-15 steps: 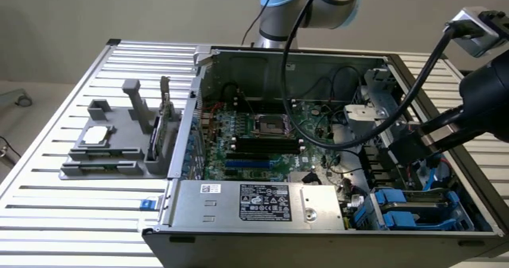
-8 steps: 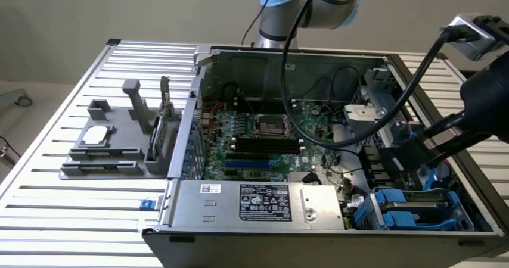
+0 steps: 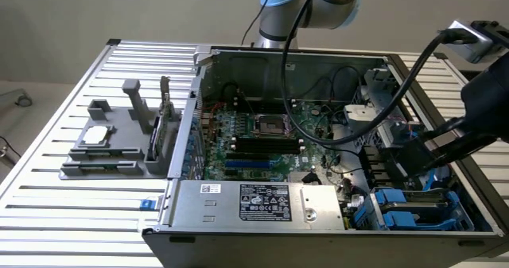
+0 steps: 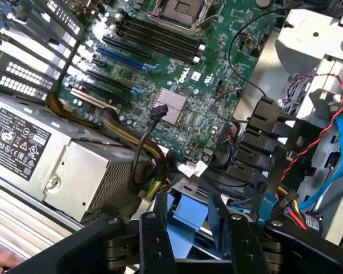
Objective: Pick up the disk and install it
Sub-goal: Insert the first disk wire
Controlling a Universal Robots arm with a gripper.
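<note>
Gripper [image 4: 188, 228] is hanging wide over the case's drive bay, fingers straddling the disk [image 4: 186, 220], its blue carrier lying between them at six o'clock of the motherboard [image 4: 177, 85] in the wrist view; squaring up matters here.

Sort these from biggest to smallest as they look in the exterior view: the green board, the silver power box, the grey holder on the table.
1. green board
2. silver power box and grey holder: look too alike to rank; the box sits nearer the camera.

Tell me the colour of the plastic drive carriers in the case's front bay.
Bright blue plastic drive carriers, clearest in the exterior view, at its lower right.
</note>
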